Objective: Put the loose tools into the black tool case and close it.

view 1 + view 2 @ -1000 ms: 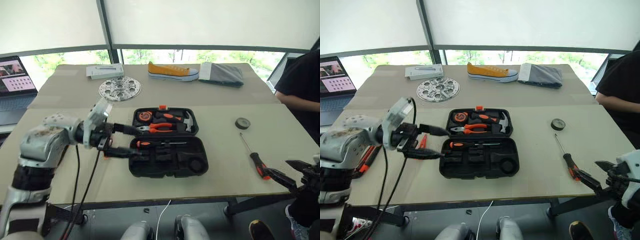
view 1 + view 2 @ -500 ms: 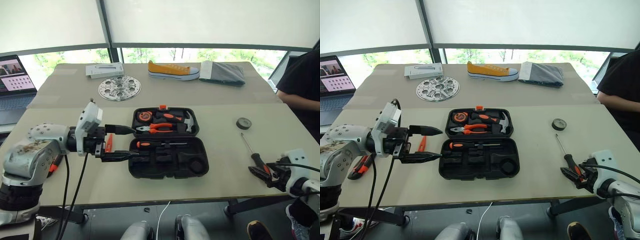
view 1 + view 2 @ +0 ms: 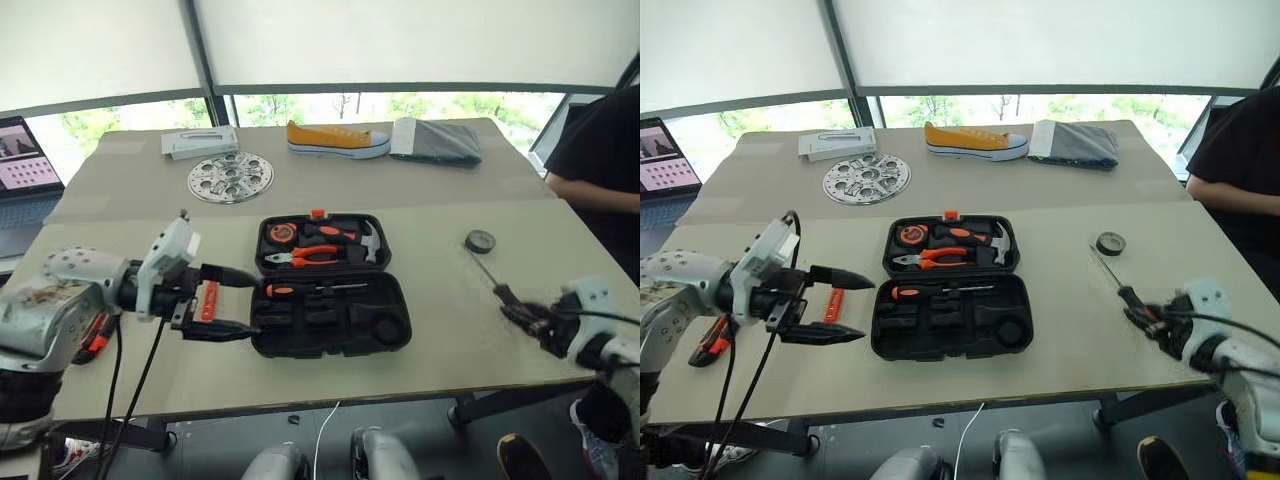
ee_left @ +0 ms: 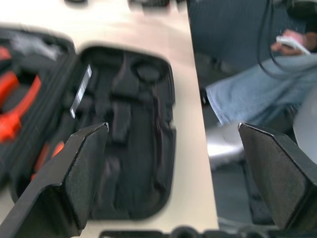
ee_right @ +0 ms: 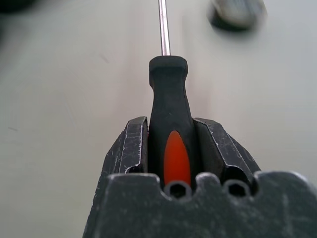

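The black tool case (image 3: pixel 330 349) lies open mid-table. Its far half holds pliers, a hammer and a tape measure, and one screwdriver (image 3: pixel 305 288) rests in the near half. My left gripper (image 3: pixel 250 303) hovers open just left of the case, with a small orange tool (image 3: pixel 830 304) on the table below it. An orange-black tool (image 3: pixel 712 340) lies further left. At the right, my right gripper (image 3: pixel 1150 318) is shut on the handle of a long screwdriver (image 5: pixel 170 94), whose shaft points toward the small dark tape roll (image 3: pixel 480 240).
A perforated metal disc (image 3: pixel 230 177), a white box (image 3: pixel 200 142), a yellow shoe (image 3: pixel 337 140) and a folded grey cloth (image 3: pixel 435 143) lie along the far side. A laptop (image 3: pixel 20 165) stands at the far left. A person (image 3: pixel 600 170) sits at the right edge.
My right gripper reached forward to the screwdriver handle at the table's right and closed on it. My left gripper drew back slightly from the case, still open. The camera shifted.
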